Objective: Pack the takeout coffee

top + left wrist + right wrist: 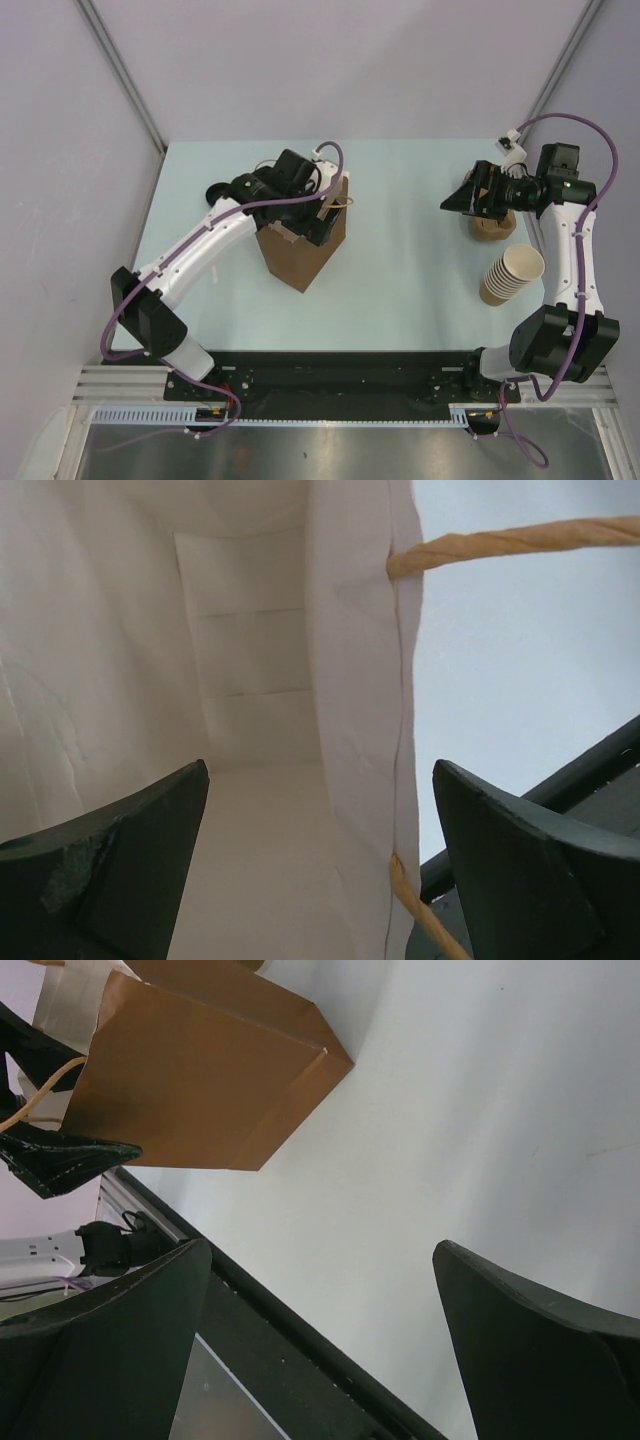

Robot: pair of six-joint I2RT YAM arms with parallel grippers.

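Left gripper (320, 768) stands wide open and empty at the mouth of the brown paper bag (300, 255), with the bag's wall between its fingers. A finger may hook the twine handle (500, 542) and tip the bag. Right gripper (320, 1248) is open too, holding nothing. I cannot find the takeout coffee in any view.

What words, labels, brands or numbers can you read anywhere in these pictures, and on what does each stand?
None: no text can be read in any view.
The brown paper bag is plain outside, and its white inside is blank.
The stack of paper cups shows no print.
The table bears no markings.
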